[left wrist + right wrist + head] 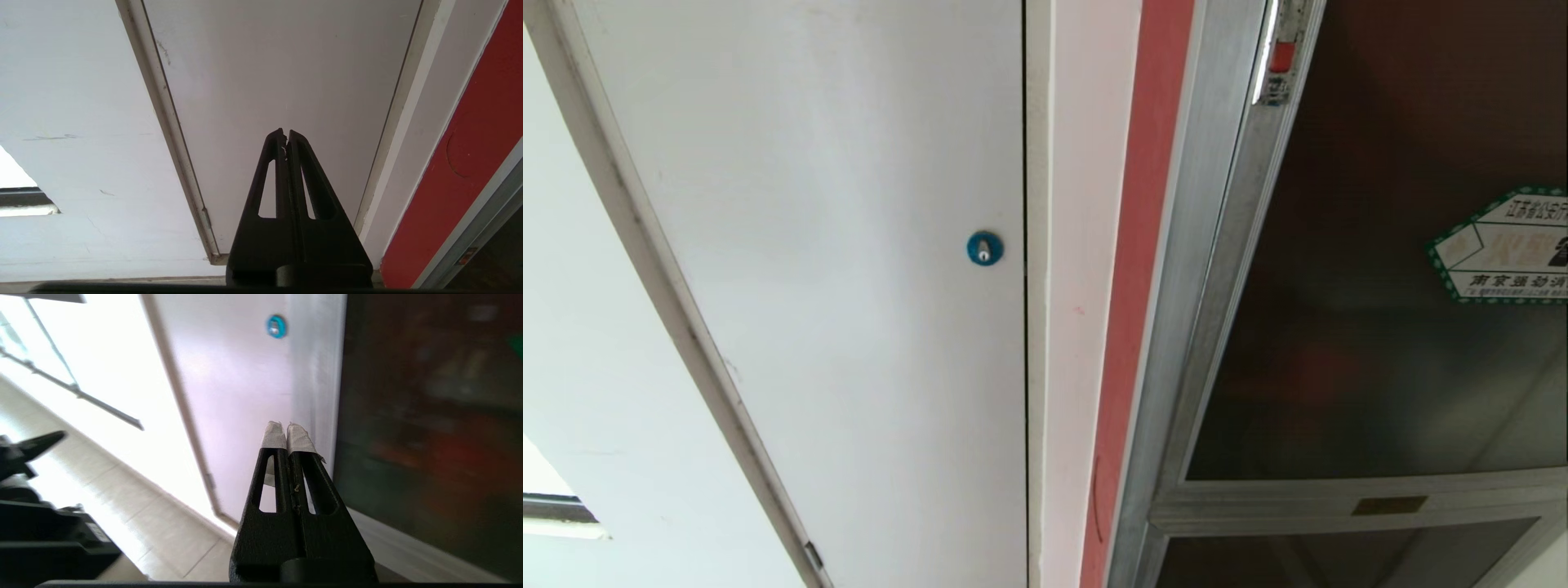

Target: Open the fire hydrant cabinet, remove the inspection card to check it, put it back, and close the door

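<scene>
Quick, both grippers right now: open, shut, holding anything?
Left gripper: shut, empty, facing the plain white panel.
Right gripper: shut, empty, white-taped fingertips together, near the dark tinted glass door.

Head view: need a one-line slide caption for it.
Closed door with hexagonal sticker and red latch, beside white panel with blue lock; no grippers visible.
</scene>
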